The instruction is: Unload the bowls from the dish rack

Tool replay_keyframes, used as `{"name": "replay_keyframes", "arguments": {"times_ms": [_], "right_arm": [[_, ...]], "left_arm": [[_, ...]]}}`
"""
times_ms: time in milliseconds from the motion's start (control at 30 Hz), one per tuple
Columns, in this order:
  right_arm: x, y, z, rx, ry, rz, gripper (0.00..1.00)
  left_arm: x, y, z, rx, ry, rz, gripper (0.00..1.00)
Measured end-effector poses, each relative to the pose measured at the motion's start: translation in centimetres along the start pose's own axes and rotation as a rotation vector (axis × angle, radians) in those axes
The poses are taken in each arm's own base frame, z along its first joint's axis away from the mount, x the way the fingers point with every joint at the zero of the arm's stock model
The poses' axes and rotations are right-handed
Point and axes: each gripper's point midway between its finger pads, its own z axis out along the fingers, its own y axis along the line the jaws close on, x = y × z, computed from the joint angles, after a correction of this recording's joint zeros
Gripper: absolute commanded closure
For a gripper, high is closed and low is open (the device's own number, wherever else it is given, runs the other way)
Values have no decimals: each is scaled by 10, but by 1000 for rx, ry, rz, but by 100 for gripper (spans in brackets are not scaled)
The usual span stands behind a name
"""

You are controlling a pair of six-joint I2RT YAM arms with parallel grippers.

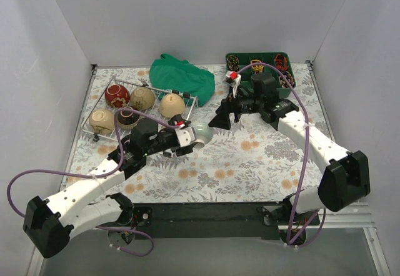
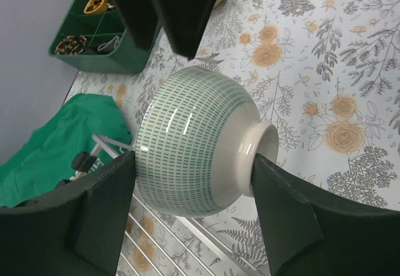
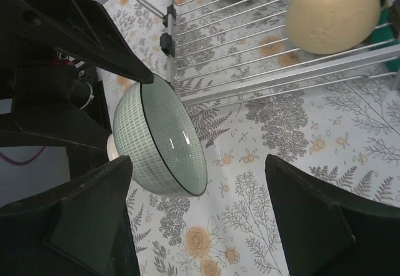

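Note:
My left gripper [image 1: 190,135] is shut on the pale green bowl [image 1: 201,132], holding it on its side just off the right end of the dish rack [image 1: 98,103]. In the left wrist view one finger presses the foot and the other the rim side of the bowl [image 2: 194,142]. My right gripper [image 1: 222,118] is open and empty, close to the bowl's mouth [image 3: 159,138]. In the rack lie a red bowl [image 1: 117,95], a tan bowl [image 1: 142,97], two beige bowls [image 1: 172,105] [image 1: 102,121] and a dark bowl [image 1: 128,118].
A green cloth [image 1: 181,75] lies behind the rack. A green compartment tray [image 1: 259,64] of small items stands at the back right, behind my right arm. White walls close in the flowered table on three sides.

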Motion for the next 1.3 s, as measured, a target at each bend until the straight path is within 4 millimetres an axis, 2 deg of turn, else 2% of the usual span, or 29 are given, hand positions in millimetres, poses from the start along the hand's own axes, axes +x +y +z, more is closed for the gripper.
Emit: {"name": "replay_keyframes", "arguments": {"times_ms": [233,333,433,533,567,633,667,767,800,833,933,1000,1033,1133,1167,1267,1300], "right_arm": [[14,21,15,-191,83,-31,5],[28,34,23,-269,136,-40,10],[45,43,31,-332,192,-36,20],[64,51,36,-386,245,-19,40],[68,54,37,-402,256,-14,57],[72,59,35,-436,265,1,72],[72,61,35,-447,264,0,85],[74,71,30,-487,279,42,99],[76,73,29,-489,286,57,99],[76,73,29,-490,289,63,99],[77,72,29,-483,292,61,99],[78,70,29,-471,297,56,99],[78,70,30,-466,299,55,99],[80,66,31,-435,309,44,99],[81,64,32,-415,315,33,99],[84,32,32,-243,343,-6,99],[85,16,31,-161,353,-14,99]], "left_arm": [[-3,-19,4,59,-18,56,97],[-2,-23,5,72,-16,62,97],[-2,-26,6,82,-16,68,97],[-1,-29,7,90,-14,69,97],[0,-30,8,92,-13,69,97],[3,-31,8,94,-5,71,96],[8,-35,8,105,6,68,96],[14,-37,9,115,15,100,92],[14,-39,10,121,13,107,88],[14,-40,10,123,11,109,75],[15,-40,10,117,8,107,54],[17,-40,11,108,8,104,46],[18,-39,11,103,9,102,35],[21,-38,12,81,8,95,13],[23,-37,12,64,14,82,2],[21,-23,8,-29,4,43,2],[17,-16,7,-62,-5,30,2]]}}
